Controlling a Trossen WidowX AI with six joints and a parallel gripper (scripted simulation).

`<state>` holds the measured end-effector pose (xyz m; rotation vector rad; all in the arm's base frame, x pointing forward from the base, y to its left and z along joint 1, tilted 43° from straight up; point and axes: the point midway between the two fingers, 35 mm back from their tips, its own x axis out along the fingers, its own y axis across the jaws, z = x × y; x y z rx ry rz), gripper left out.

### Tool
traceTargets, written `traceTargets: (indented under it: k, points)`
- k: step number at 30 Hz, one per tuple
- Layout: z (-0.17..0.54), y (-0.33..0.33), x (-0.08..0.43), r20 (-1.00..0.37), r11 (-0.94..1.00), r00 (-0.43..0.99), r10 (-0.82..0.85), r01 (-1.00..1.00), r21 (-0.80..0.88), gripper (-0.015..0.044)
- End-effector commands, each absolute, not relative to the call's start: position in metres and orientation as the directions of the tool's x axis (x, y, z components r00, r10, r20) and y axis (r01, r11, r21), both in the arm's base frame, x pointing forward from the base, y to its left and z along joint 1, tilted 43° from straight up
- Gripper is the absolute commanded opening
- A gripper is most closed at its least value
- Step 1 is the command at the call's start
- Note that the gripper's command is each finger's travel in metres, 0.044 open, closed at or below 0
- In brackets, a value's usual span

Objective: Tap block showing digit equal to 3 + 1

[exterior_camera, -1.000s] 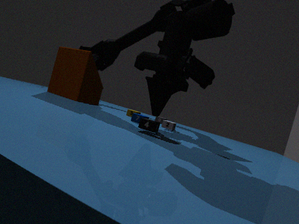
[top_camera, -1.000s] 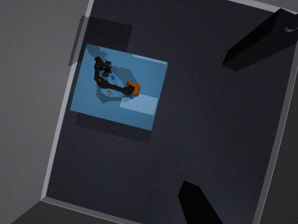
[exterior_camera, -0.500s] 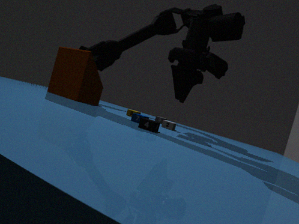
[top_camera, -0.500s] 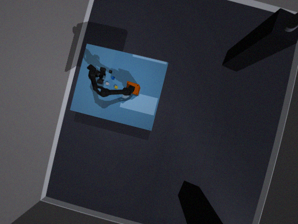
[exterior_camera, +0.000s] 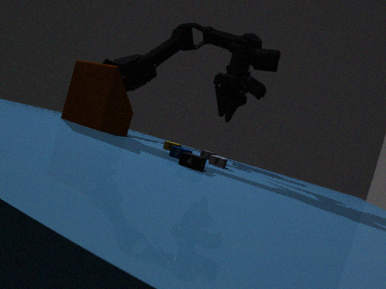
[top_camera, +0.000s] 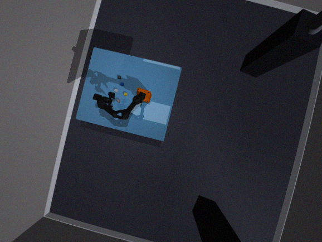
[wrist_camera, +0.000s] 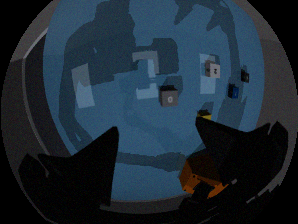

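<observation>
The black block (top_camera: 119, 77) (exterior_camera: 192, 161) (wrist_camera: 245, 76) shows a 4 in the exterior view and lies flat on the blue table. The blue block (top_camera: 122, 83) (exterior_camera: 180, 152) (wrist_camera: 233, 91) beside it shows a 7. A white block (top_camera: 116, 90) (exterior_camera: 218, 162) (wrist_camera: 213, 70) shows a 2. A grey block (top_camera: 118, 100) (exterior_camera: 207, 154) (wrist_camera: 170, 98) has a digit too blurred to read for sure. The yellow block (top_camera: 125, 94) (exterior_camera: 172, 144) (wrist_camera: 205, 115) is partly hidden in the wrist view. My gripper (exterior_camera: 224, 118) (wrist_camera: 158, 125) is open and empty, well above the table, away from the black block and nearer the grey one.
The blue table (top_camera: 164, 83) (exterior_camera: 268, 238) carries the arm's orange base (top_camera: 147, 96) (exterior_camera: 98, 100) (wrist_camera: 189, 175). The arm reaches out from it, and its shadow falls across the table. Dark pillars (top_camera: 278, 42) (top_camera: 214, 220) stand away from the table.
</observation>
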<state>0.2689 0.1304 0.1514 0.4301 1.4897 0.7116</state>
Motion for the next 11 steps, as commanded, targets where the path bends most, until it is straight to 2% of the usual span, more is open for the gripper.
traceTargets:
  k: [1, 11]
  points:
    - [0.1829, 0.1487, 0.2170, -0.732, 0.716, -0.070, 0.678, -0.160, 0.679, 0.0400]
    - [0.1856, 0.1501, 0.2114, -0.730, 0.715, -0.072, 0.680, -0.159, 0.681, 0.0400]
